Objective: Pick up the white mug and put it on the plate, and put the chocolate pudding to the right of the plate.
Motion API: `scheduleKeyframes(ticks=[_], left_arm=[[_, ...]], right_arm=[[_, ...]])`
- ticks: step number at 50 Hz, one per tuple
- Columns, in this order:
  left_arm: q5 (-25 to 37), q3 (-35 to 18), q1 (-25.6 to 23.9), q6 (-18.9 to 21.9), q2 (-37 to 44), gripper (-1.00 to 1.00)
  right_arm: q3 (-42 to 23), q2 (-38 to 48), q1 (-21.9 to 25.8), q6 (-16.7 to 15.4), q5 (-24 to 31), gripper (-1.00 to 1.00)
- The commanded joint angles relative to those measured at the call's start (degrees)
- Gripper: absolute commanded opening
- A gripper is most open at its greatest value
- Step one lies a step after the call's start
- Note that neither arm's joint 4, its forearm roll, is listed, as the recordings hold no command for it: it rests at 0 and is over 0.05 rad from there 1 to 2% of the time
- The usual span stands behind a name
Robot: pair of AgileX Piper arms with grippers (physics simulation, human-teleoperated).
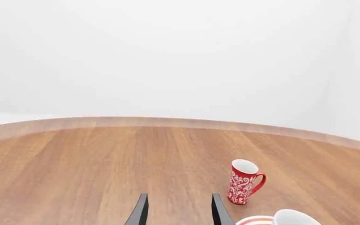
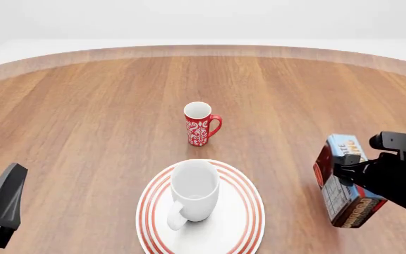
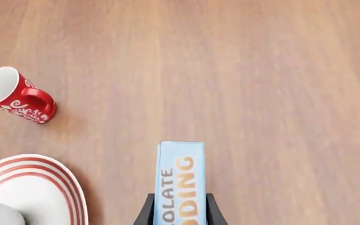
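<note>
Plain white mug (image 2: pixel 194 191) on a red-ringed white plate (image 2: pixel 242 225), red mug (image 2: pixel 199 125) with white swirls, light blue pudding carton (image 2: pixel 342 180) with orange lettering, brown wood counter (image 2: pixel 83 111).

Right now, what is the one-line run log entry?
white mug: upright on plate | chocolate pudding: held by right gripper, right of plate | left gripper: open
</note>
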Motion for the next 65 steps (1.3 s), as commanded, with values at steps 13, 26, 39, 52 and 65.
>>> scheduleKeyframes(ticks=[13,26,39,52,65], left_arm=[[-0.10,0.00,-0.06,0.08,0.03,1.00],[-0.18,0.00,-0.20,0.22,-0.01,1.00],[-0.22,0.00,-0.12,0.33,-0.02,1.00],[-0.24,0.00,0.05,0.30,-0.02,1.00],[-0.24,0.00,0.15,0.22,-0.02,1.00]], right_arm=[[2.41,-6.54,3.24,3.58,6.28,-1.00],[3.94,-9.93,4.40,5.02,8.91,-1.00],[6.47,-9.45,3.95,4.97,7.25,-1.00],[8.75,-5.70,4.01,4.88,2.80,-1.00],[9.70,-3.66,3.65,4.53,0.67,-1.00]])
